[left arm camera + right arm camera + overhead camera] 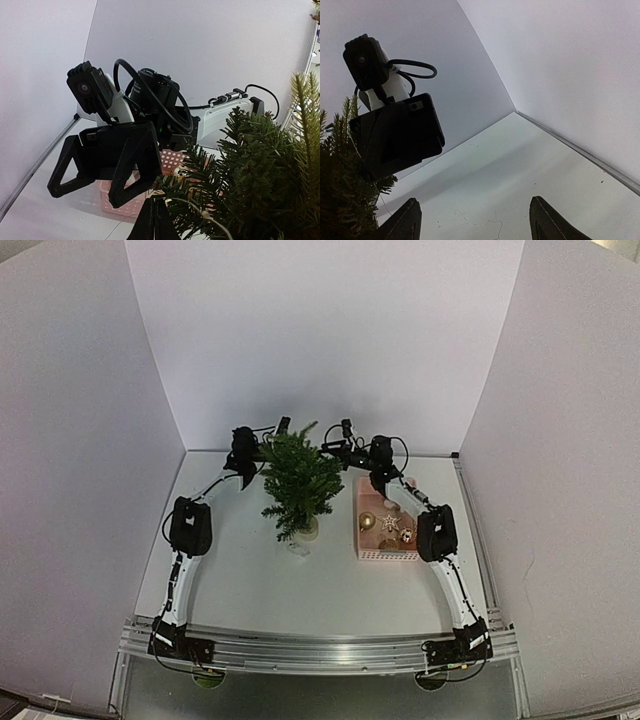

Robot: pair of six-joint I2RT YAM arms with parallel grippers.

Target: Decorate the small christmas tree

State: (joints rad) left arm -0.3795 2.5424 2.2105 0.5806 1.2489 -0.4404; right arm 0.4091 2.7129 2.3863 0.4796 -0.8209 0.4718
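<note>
The small christmas tree [298, 480], dark green and bristly, stands on its pale base mid-table. It also fills the right of the left wrist view [260, 175] and shows at the left edge of the right wrist view [340, 195]. My left gripper [270, 448] is at the tree's upper left. Its fingers are shut [154, 222] on a pale cord [210, 215] that runs into the branches. My right gripper [328, 449] is at the tree's upper right, open and empty [475, 225], with its fingers [402, 222] wide apart. It faces the left gripper [395, 135].
A pink perforated basket [372, 552] holding gold and star ornaments sits right of the tree, under the right arm; it also shows in the left wrist view [117, 202]. A small pale item [298, 548] lies before the tree base. A thin thread [475, 222] lies on the table. White walls enclose three sides.
</note>
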